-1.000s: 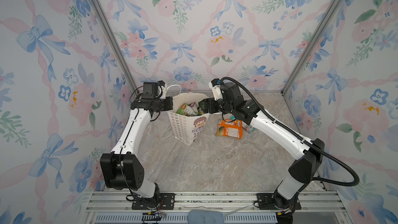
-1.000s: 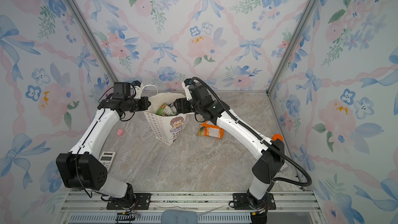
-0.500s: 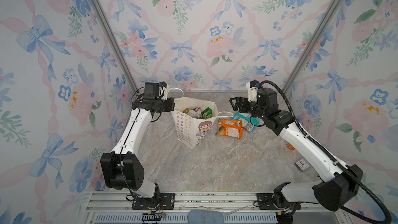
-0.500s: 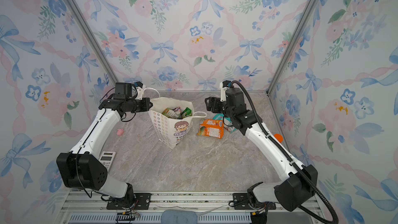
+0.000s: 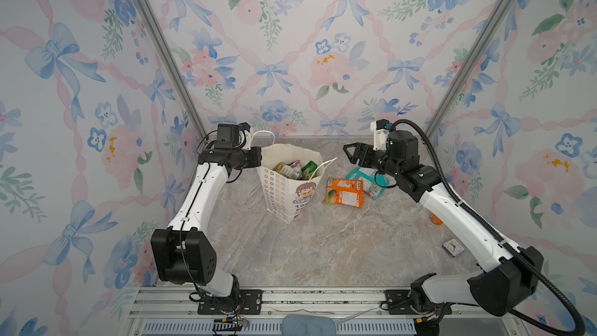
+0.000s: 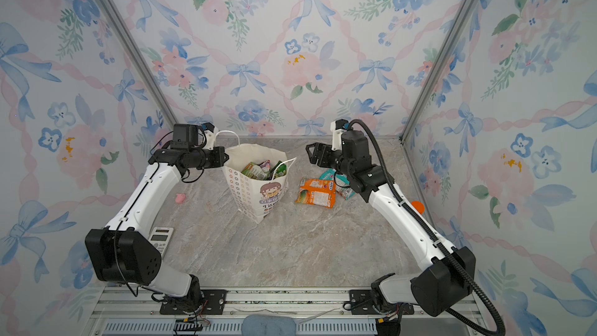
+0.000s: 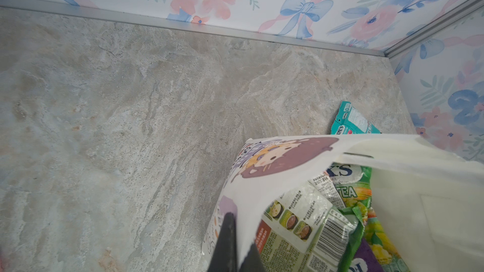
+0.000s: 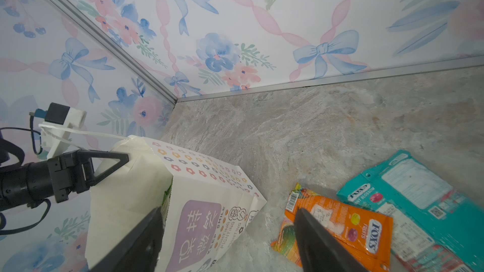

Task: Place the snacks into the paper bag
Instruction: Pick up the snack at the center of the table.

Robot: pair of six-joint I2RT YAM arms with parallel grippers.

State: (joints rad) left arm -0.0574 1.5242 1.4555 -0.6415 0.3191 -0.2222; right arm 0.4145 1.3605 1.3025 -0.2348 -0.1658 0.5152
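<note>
- The left gripper (image 5: 259, 160) is clamped tight on the rim of the upright cream-white paper bag (image 5: 290, 193) with a cartoon girl on its front. The left wrist view shows black fingers (image 7: 227, 242) on either side of the paper wall, holding the mouth spread.
- The right gripper (image 5: 349, 155) hangs empty with its jaws wide apart, above the marbled grey table (image 5: 307, 247) and near the two packets lying outside the bag.
- These are a flat glossy orange pouch (image 5: 344, 192) just beside the bag and a flat glossy teal pouch (image 5: 365, 177) beyond it. Their edges overlap, the orange one seemingly on top.
- Several green and purple pouches (image 5: 294, 169) sit inside the bag.
- The step in hand looks like fetching the next packet. The orange pouch is the sensible pick, being nearer the bag and uppermost.
- Slick flat film gives the jaws little to bite. They should come down steeply astride one edge or a raised corner, and close fully before lifting.
- The white cord handle (image 5: 328, 163) juts out from the rim on the right gripper's side and could snag on the carry. Releasing from right above the mouth avoids it, and the left pinch should hold firm.
- Only the right wrist view reads "FOX'S FRUITS" on the orange pouch, and it shows the left pinch from outside the bag.
- In a top view a small pink object (image 6: 181, 198) and a grey calculator (image 6: 160, 237) lie beside the left arm. In a top view a small clock (image 5: 454, 247) lies beside the right arm. Neither wrist view shows any of these.
</note>
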